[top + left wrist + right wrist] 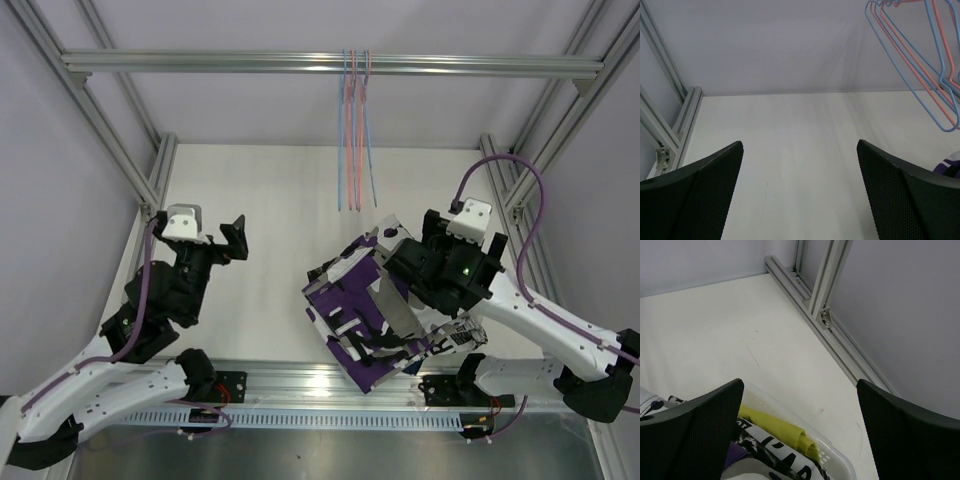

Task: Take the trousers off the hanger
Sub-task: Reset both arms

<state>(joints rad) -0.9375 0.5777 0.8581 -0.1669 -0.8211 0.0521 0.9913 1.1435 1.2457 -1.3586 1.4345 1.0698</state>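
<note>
Purple-white-black patterned trousers (350,310) lie heaped beneath the right gripper (800,385). Directly under its fingers, yellow trousers (780,432) and a black-and-white print pair (772,457) rest in a clear bin (837,457). Both its fingers and those of the left gripper (800,145) are spread, holding nothing. The hangers (920,65) hang bare, up to the right of the left fingers.

We log pink and blue hangers (355,130) hanging from the rail (200,63), upper centre. Purple-white-black trousers (350,300) heaped in and over a clear bin, lower centre, beside the right arm (540,310).
</note>
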